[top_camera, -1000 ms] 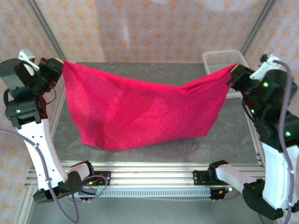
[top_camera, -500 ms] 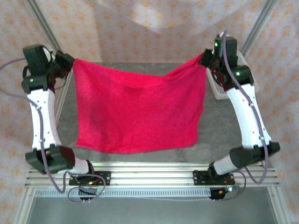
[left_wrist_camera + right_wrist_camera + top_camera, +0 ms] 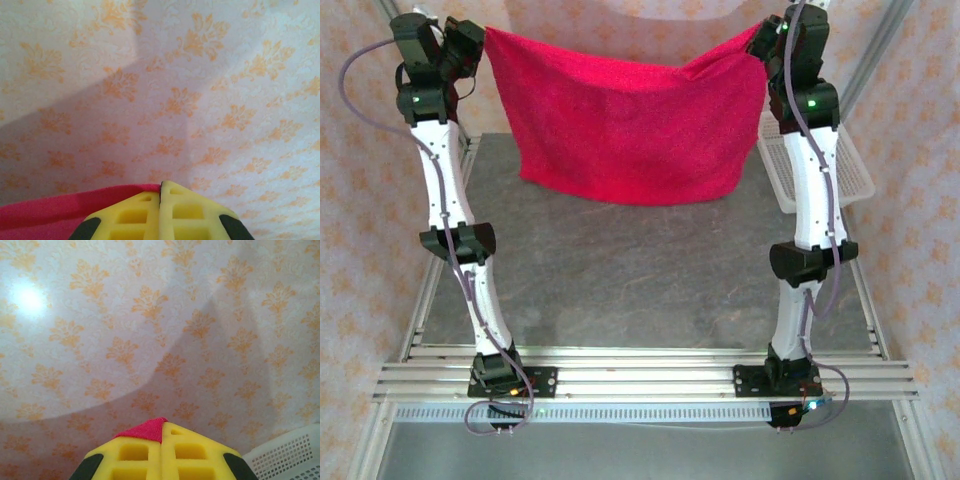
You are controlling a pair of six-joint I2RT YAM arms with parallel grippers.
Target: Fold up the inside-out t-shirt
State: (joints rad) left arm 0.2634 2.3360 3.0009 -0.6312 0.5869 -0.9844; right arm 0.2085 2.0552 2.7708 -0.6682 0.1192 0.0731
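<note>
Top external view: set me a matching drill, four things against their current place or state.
1 t-shirt
2 left gripper
3 right gripper
4 white basket

A shut on the t-shirt's right-side corner
B resting on the table, at its right side
C hanging spread between both grippers
D shut on the t-shirt's left-side corner

Pairs: 1-C, 2-D, 3-A, 4-B

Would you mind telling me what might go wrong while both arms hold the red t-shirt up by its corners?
The right gripper pinches only a small tip of the t-shirt, so it might slip free. The top edge sags between that gripper and the left gripper, so the cloth may land creased. Its right side hangs near the white basket and could snag.
</note>
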